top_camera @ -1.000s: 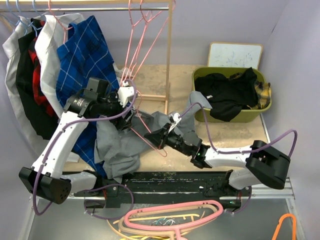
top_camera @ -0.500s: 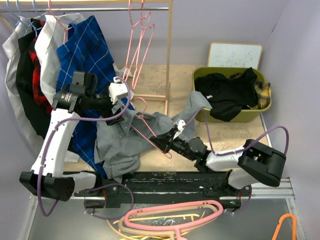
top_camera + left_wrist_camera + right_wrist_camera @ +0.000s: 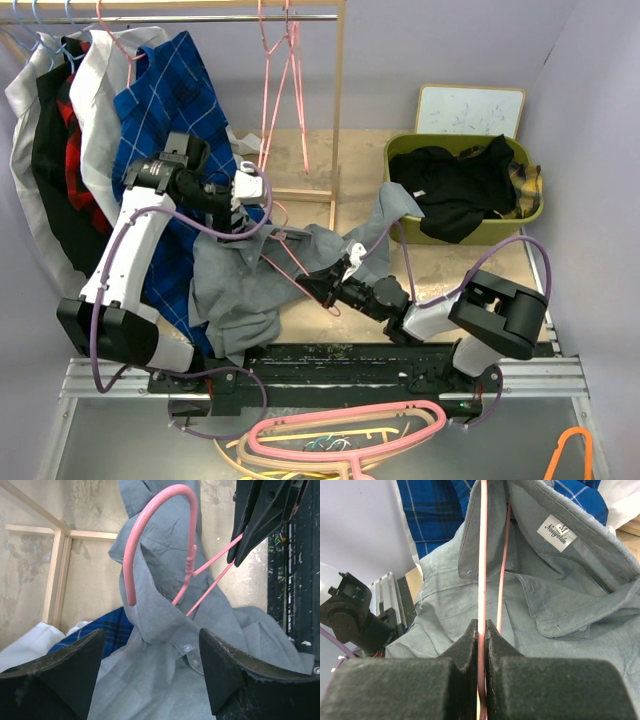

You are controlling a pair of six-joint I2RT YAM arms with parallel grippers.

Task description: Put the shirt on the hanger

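Note:
The grey shirt [image 3: 250,285] lies crumpled over the rack's base, one sleeve trailing toward the basket. The thin pink hanger [image 3: 295,265] is threaded through its collar, and the hook [image 3: 162,525] sticks out above the collar [image 3: 150,615]. My right gripper [image 3: 318,285] is shut on a hanger wire [image 3: 481,580] and also shows in the left wrist view [image 3: 260,520]. The shirt's label and collar [image 3: 555,555] lie just beyond it. My left gripper [image 3: 241,210] is open, just above the collar, its fingers [image 3: 60,665] wide apart and holding nothing.
A wooden clothes rack [image 3: 338,110] carries a blue checked shirt [image 3: 165,110], other garments and spare pink wire hangers [image 3: 280,80]. A green basket [image 3: 400,152] with a black garment stands at right, a whiteboard [image 3: 470,108] behind it. Thick pink hangers [image 3: 350,430] lie at the front.
My left gripper pulled up and left, away from the hanger, then came back down toward the collar. The right arm dipped slightly, still gripping the hanger. The hangers on the rail kept swinging.

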